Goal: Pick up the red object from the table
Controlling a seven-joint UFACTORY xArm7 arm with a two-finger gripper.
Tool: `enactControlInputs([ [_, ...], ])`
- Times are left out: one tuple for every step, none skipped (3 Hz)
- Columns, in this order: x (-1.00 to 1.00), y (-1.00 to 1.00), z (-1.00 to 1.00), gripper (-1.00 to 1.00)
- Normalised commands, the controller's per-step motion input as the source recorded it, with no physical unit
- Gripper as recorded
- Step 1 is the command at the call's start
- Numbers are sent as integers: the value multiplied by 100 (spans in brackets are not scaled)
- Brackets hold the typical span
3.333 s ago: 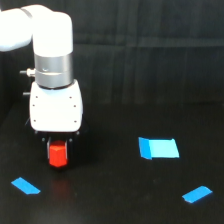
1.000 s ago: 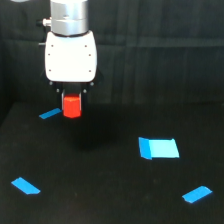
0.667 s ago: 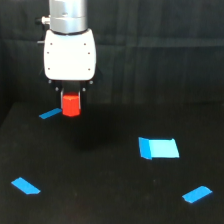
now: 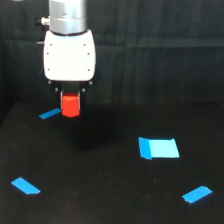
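Observation:
The red object [image 4: 70,105], a small bright red-orange faceted block, hangs in the air above the black table [image 4: 100,190] in the upper left of the exterior view. My white gripper [image 4: 70,101] is shut on it from above, its dark fingers flanking the block's top. The block's lower half shows below the gripper body, well off the surface. The arm's grey wrist rises out of the frame's top.
Several blue tape pieces lie on the table: a thin strip [image 4: 49,114] just left of the held block, a large rectangle [image 4: 158,148] at right, a small piece [image 4: 26,185] at lower left and another [image 4: 196,194] at lower right. A dark curtain backs the scene.
Since 3.3 s ago the gripper has lifted the red block off the table and carried it up and toward the back. Over the last second it has barely moved.

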Motion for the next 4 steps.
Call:
enactControlInputs([
  [-7,5,-8,-92],
  [-5,1,-6,-88],
  [0,-8,-13,-100],
  [1,-3,-1,-100],
])
